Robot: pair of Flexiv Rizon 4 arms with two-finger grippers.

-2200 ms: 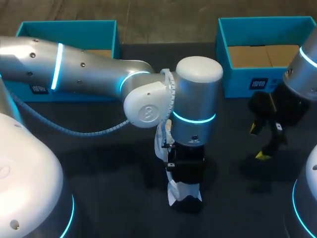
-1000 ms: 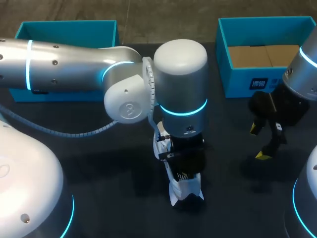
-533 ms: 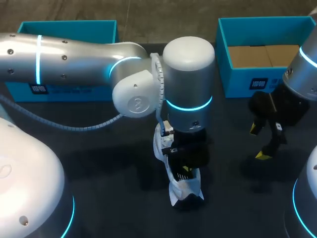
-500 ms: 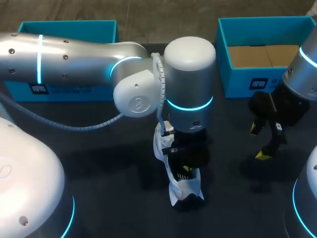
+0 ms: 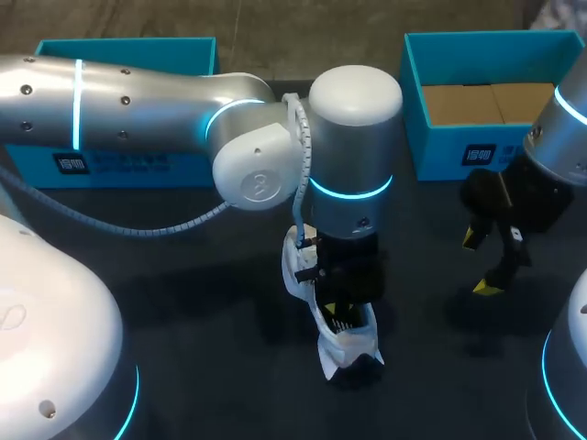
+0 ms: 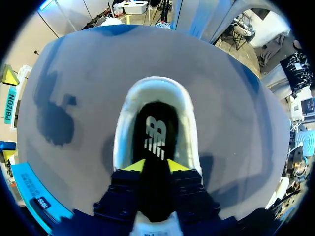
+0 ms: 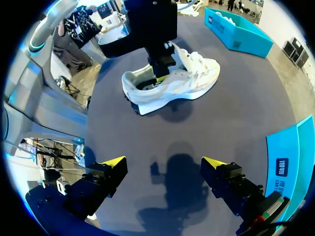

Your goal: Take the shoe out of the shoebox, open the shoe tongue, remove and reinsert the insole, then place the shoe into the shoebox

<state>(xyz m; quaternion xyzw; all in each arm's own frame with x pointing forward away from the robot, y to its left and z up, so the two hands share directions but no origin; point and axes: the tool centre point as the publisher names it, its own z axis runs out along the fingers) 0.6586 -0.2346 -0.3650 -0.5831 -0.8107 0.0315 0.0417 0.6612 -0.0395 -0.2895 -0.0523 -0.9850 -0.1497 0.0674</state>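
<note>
The white shoe [image 5: 347, 346] lies on the dark table near the middle front; it also shows in the right wrist view [image 7: 172, 81]. My left gripper [image 5: 341, 307] stands straight down into the shoe's opening. In the left wrist view its yellow tips [image 6: 155, 165] are a little apart over the black insole [image 6: 156, 132], which lies inside the shoe [image 6: 157, 86] with its white logo up. The fingers are open and hold nothing. My right gripper [image 5: 477, 263] hovers over the table's right side, wide open and empty [image 7: 165, 162], some way from the shoe.
Two blue shoeboxes stand at the back: one at the left [image 5: 128, 55], partly behind my left arm, and one at the right [image 5: 486, 101] with a brown cardboard floor. The right box's wall [image 7: 290, 162] is close beside my right gripper.
My left gripper's fingers have come apart from shut. The left arm rose and shifted slightly, and the shoe moved a little with it. The right arm has not moved.
</note>
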